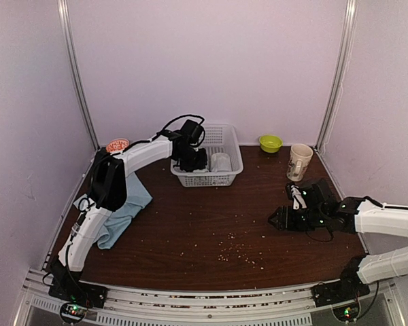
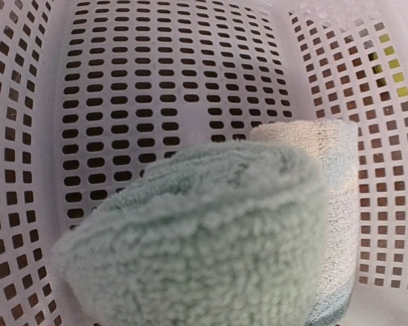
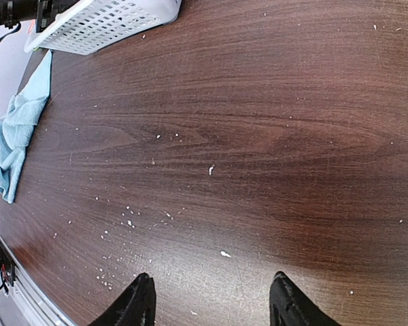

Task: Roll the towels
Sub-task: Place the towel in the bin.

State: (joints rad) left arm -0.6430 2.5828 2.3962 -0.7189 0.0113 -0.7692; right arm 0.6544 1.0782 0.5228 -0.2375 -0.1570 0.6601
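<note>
Pale green towel (image 2: 204, 244), blurred close-up; left hand's (image 1: 194, 161) fingers hidden behind it

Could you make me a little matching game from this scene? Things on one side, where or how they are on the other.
1 pale green towel
2 light blue towel
3 mug
4 right gripper

A open, holding nothing
B upright, back right of table
C rolled, inside white basket
D loose and unrolled on table's left

Pairs: 1-C, 2-D, 3-B, 4-A
</note>
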